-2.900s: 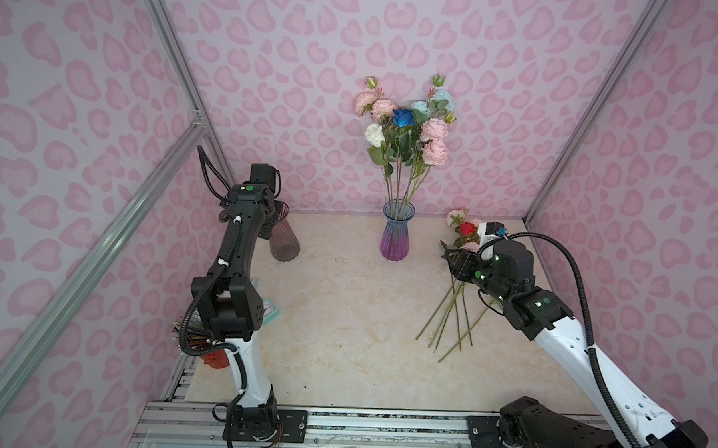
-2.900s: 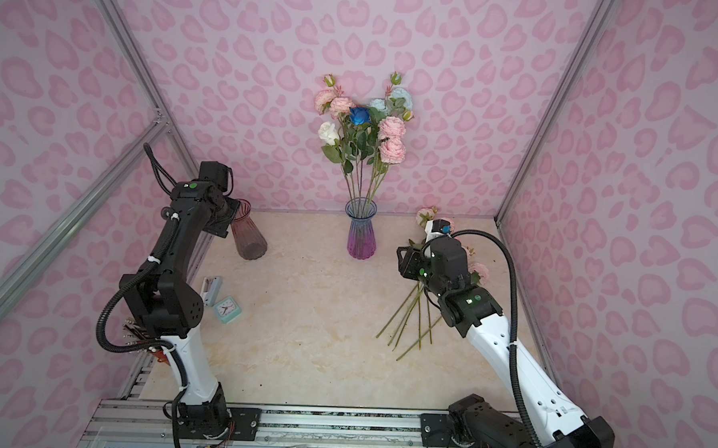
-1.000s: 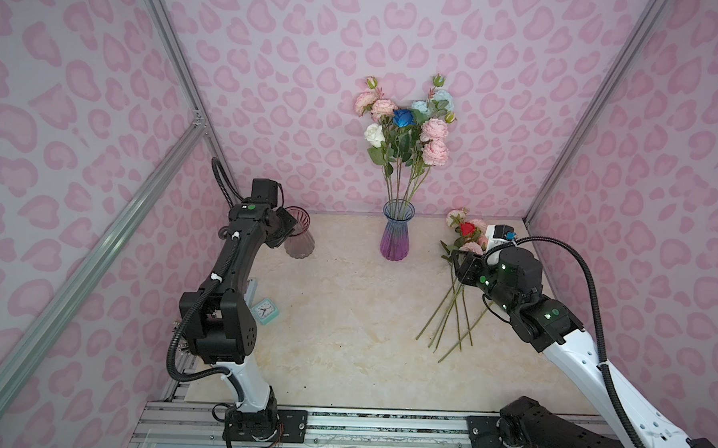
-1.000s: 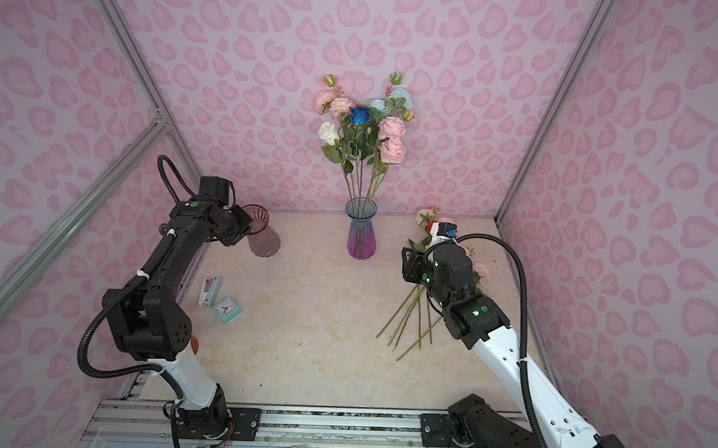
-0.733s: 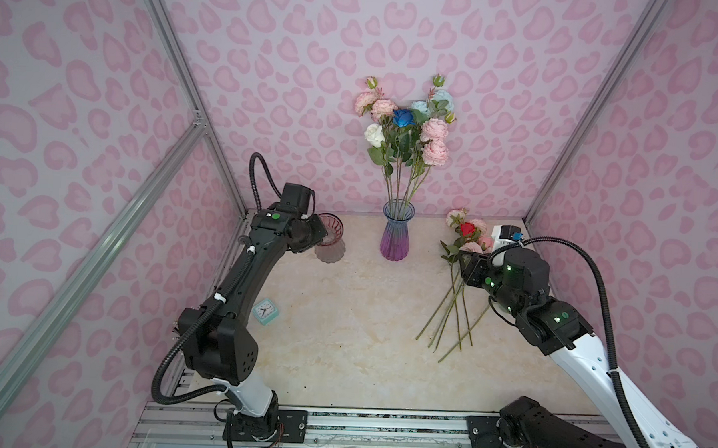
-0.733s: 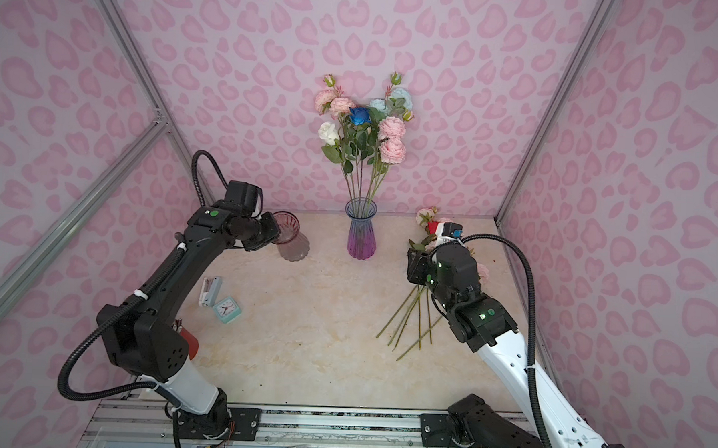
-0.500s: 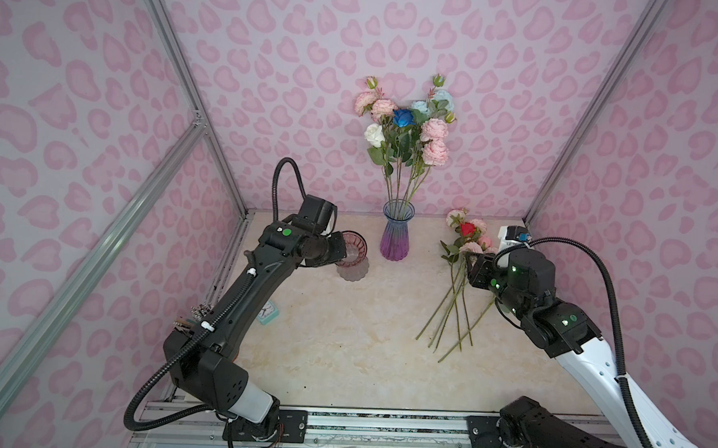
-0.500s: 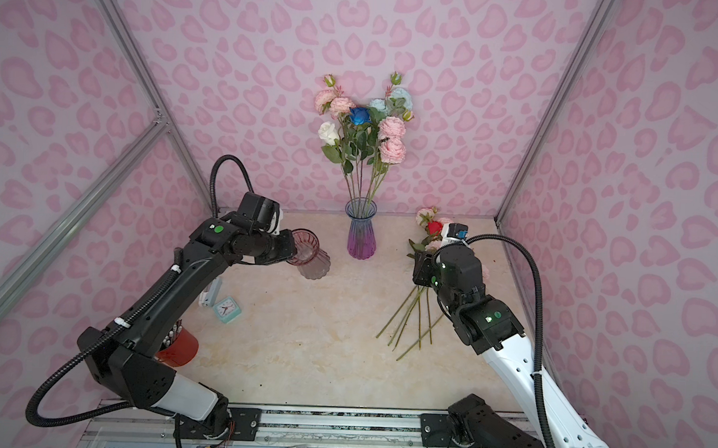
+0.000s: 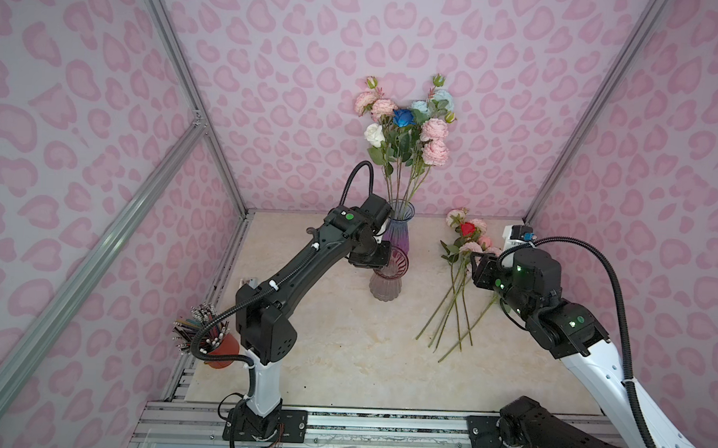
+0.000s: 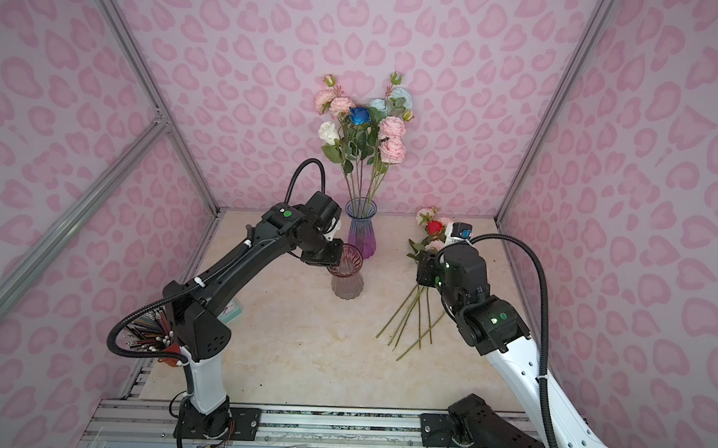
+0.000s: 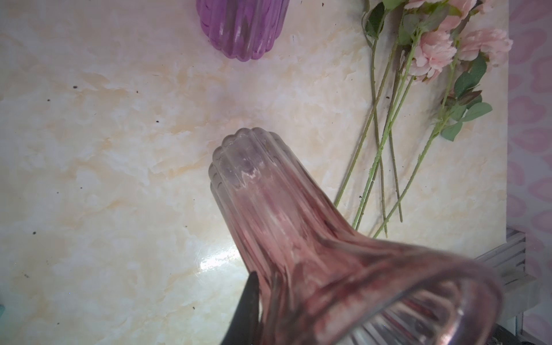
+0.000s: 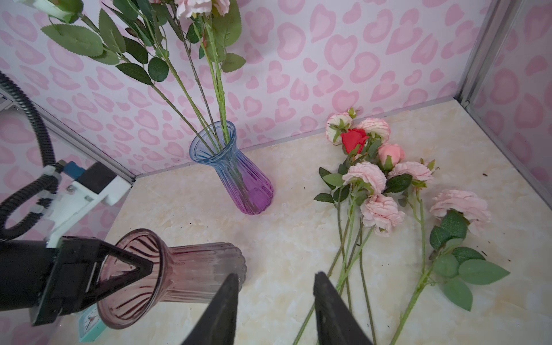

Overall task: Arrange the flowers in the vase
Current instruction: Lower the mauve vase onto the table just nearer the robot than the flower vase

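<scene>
Now that my left gripper (image 9: 383, 257), clamped on its rim, has brought an empty pink ribbed glass vase (image 9: 384, 282) beside the blue-purple glass vase (image 9: 398, 235) (already full), the loose pink-and-red flowers (image 9: 457, 279) by my parted, empty right gripper (image 12: 276, 276) have somewhere to go.

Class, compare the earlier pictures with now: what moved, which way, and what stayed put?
The left gripper, jaws shut on its rim, carried the pink vase from the back left corner rightward to just in front of the blue-purple vase. The right gripper, open and empty, barely shifted above the loose flowers. Those flowers and the bouquet stayed put.
</scene>
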